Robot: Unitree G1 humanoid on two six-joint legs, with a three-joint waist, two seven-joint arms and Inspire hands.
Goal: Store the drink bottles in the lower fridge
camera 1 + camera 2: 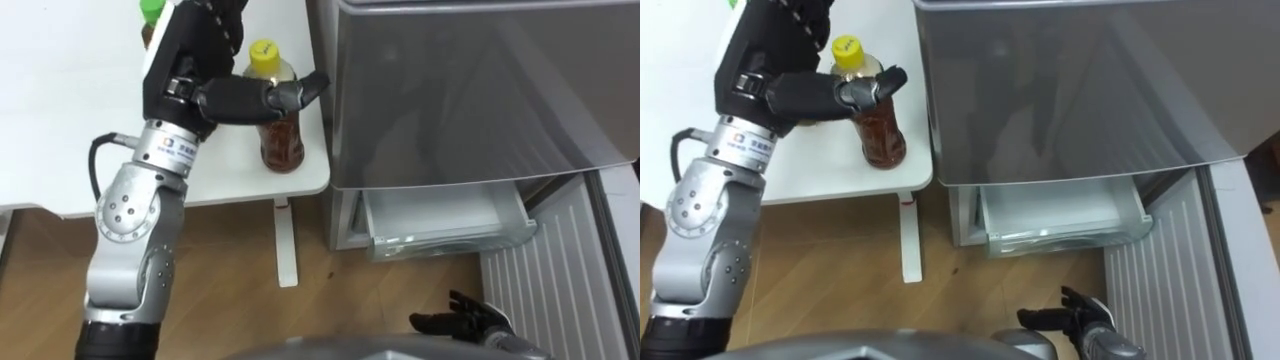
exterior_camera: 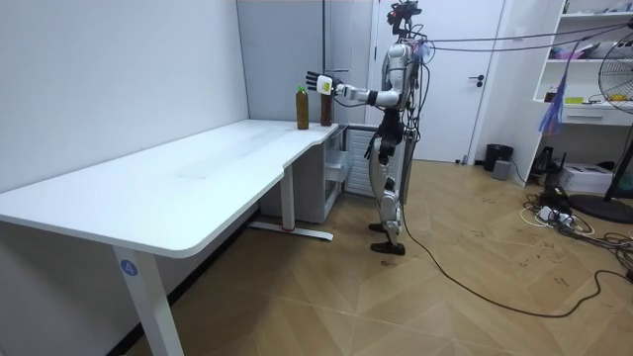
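Yellow-capped tea bottle (image 1: 282,140) is standing upright near the corner of the white table (image 1: 60,120), on the edge closest to the fridge (image 1: 480,80). L hand (image 1: 215,95) is reaching over it, fingers straight and spread, thumb lying across the bottle's front just below the cap; no closed grasp is showing. 2nd bottle, green-capped (image 1: 150,12), is standing behind the L hand, mostly hidden. Fridge's lower drawer (image 1: 440,215) is sitting pulled out, w/ a ribbed white door panel (image 1: 545,270) beside it. R hand (image 1: 465,322) is hanging low over the wood floor (image 1: 380,290), fingers relaxed, holding nothing. In the room view the robot is standing upright at the table's far end, L arm outstretched.
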